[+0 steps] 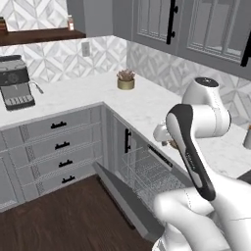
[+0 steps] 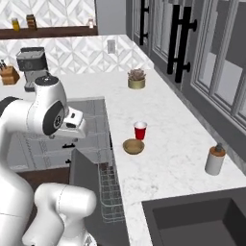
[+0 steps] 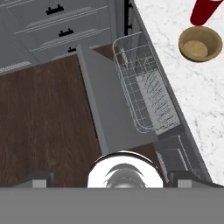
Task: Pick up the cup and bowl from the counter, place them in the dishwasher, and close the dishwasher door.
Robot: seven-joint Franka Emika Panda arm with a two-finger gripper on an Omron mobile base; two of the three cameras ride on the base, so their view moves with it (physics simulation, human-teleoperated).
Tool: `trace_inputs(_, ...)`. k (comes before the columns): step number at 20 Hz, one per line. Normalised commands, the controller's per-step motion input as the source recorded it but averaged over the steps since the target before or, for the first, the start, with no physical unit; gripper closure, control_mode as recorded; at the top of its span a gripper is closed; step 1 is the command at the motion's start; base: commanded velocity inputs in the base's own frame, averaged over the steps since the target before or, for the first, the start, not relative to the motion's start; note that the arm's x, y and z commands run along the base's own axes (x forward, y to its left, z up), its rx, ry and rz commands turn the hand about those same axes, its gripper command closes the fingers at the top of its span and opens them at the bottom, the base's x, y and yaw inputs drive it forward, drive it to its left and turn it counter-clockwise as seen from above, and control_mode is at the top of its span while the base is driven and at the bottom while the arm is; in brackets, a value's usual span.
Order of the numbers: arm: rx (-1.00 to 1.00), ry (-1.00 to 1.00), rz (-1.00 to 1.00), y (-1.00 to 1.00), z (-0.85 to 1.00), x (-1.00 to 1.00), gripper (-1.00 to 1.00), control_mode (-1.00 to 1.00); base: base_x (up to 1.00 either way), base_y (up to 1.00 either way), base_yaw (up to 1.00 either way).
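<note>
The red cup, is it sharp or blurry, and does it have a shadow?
In the right base view the cup is a bit soft at the edges, with no strong shadow on the counter. In the hand view the picture's top edge cuts it off beside the bowl.

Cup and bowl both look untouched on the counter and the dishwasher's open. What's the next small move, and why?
Probably swing the open, empty gripper toward the counter and over the cup. It now looks down on the dishwasher door and rack, while the cup and the bowl stand close together near the counter's edge, neither one loaded yet.
</note>
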Motion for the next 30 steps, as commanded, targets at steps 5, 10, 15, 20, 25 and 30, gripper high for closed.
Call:
trace_inputs(5,0.00,0.00,-0.08,-0.08,-0.09,0.22,-1.00,-1.00,0.02,0.00,-0.11)
trace_inputs(10,-0.04,0.06,-0.07,-0.07,-0.34,0.72,-1.00,-1.00,0.00,0.00,0.00)
trace_inputs(15,-0.16,0.07,-0.03,-0.10,-0.21,0.67,-1.00,-1.00,0.00,0.00,0.00)
trace_inputs(20,-0.16,0.00,0.12,-0.23,-0.05,0.56,-1.00,-1.00,0.00,0.00,0.00)
trace_inputs(25,-0.08,0.00,0.16,-0.36,-0.26,0.52,-1.00,-1.00,0.00,0.00,0.00)
trace_inputs(30,-0.04,0.00,0.13,-0.27,-0.15,0.64,-1.00,-1.00,0.00,0.00,0.00)
